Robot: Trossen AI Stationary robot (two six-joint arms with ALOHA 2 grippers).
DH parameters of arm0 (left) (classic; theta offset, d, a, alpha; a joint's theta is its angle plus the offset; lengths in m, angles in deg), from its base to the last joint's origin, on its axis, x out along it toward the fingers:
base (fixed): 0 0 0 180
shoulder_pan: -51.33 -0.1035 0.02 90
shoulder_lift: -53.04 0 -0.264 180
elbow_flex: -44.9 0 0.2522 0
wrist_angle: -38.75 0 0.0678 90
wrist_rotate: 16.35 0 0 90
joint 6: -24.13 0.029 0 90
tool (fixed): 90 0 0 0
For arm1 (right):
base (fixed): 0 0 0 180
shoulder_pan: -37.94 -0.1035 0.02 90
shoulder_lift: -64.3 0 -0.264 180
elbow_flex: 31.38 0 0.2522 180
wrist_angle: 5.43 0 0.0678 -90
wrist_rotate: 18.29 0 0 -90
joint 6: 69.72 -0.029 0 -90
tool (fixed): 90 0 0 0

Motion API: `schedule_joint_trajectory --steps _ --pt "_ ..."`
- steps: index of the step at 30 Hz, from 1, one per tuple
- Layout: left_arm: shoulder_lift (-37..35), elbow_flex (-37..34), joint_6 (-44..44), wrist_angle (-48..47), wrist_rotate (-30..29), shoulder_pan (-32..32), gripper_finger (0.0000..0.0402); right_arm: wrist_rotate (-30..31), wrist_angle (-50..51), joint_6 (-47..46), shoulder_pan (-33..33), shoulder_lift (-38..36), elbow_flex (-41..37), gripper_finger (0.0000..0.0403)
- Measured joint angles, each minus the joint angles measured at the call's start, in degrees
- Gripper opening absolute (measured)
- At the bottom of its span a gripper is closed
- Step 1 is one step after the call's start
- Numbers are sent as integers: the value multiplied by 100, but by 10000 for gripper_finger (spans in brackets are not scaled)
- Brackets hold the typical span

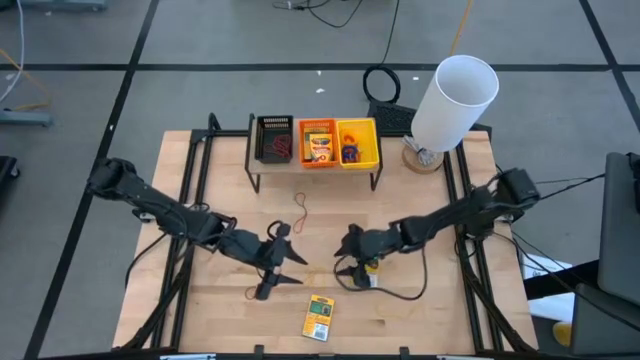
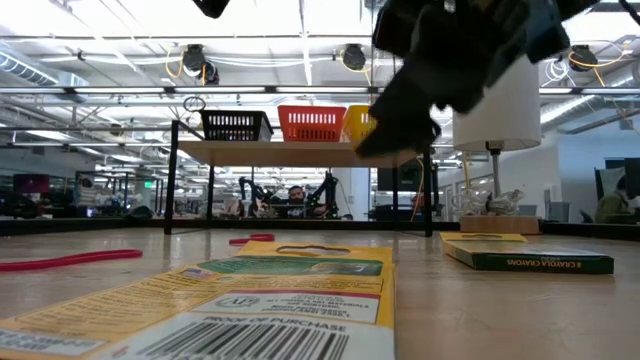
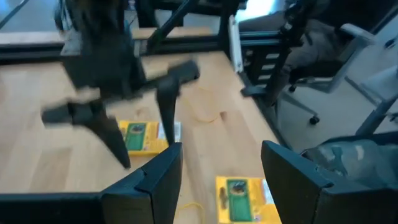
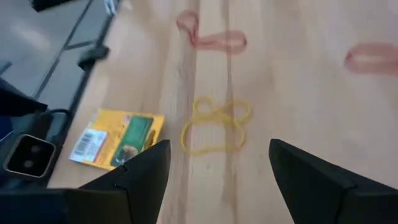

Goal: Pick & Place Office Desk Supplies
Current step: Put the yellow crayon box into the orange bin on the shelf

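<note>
Left gripper [image 1: 287, 268] reaches toward table centre, jaws wide, empty. Right gripper [image 1: 343, 258] faces it just above a yellow pack [image 1: 371, 268], jaws wide, empty. Another pack [image 1: 319, 318] lies near the front edge.

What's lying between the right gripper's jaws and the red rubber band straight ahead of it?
A yellow rubber band, lying flat between the right gripper and the red rubber band; the right wrist view shows it.

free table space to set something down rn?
Bare wood: the front-left corner, left of the yellow pack, and the front-right corner beyond it. Also left of the bin shelf. Crowded at centre: open left gripper and open right gripper, second pack, red rubber band.
</note>
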Motion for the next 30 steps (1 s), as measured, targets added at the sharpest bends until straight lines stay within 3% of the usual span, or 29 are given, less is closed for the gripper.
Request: schedule_joint_trajectory --steps 10,18,30 --pt "2 0 -151 638 -5 536 209 -754 -1625 -820 -413 964 9 262" --pt "2 0 -146 739 -17 743 209 -735 -1695 -1334 -745 1155 17 262" --pt "2 0 -76 773 -21 730 209 -247 -1863 -1367 -892 1154 15 262"
